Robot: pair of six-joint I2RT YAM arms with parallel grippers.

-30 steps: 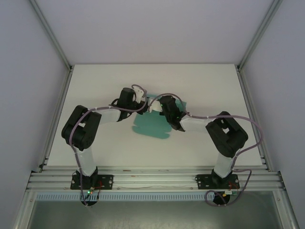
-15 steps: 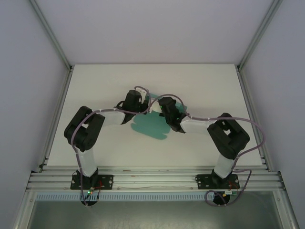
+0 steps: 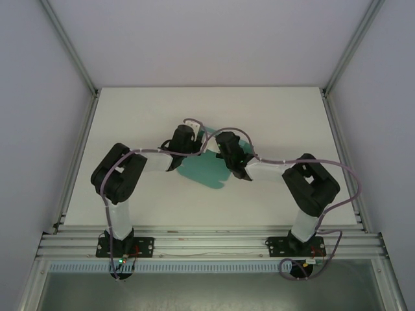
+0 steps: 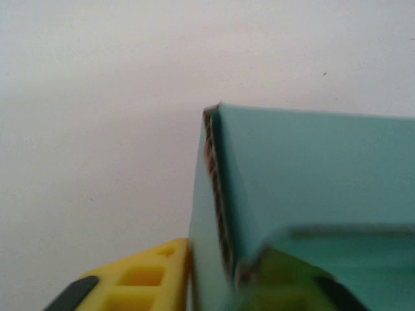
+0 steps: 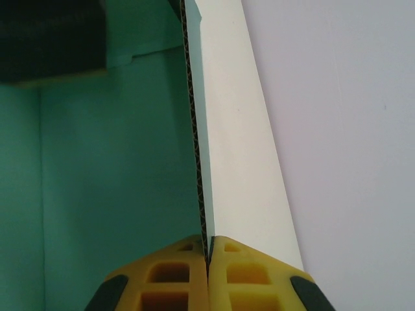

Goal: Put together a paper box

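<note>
- The left arm (image 3: 120, 172) reaches in over the white tabletop (image 3: 130, 116) towards the middle. Its jaws meet the far-left part of the paper box (image 3: 204, 172), probably to steady one wall while the other side is worked.
- In the left wrist view, a raised teal panel runs up between the left jaws, its ribbed cut edge facing us. One yellow finger (image 4: 139, 285) lies against the outer face and the other is a blur on the inner side. The left jaws straddle the panel, but we cannot tell whether they are squeezing it or just bracketing it.
- The paper box lies mid-tabletop between the two arms. It is mostly an open creased sheet with its walls only partly stood up, so we judge the assembly to be at an early folding step.
- The right arm (image 3: 311, 184) comes in from the other side, and its jaws are pressed together on a thin wall of the sheet. In the right wrist view the ribbed edge disappears exactly where the two yellow fingers (image 5: 165, 278) meet. The teal face is on the left of that edge and the pale back face on the right.
- We judge that this pinch holds the wall upright along its crease so that the neighbouring flap can be folded against it. If either side pulls unevenly, the thin card could buckle or slip out.
</note>
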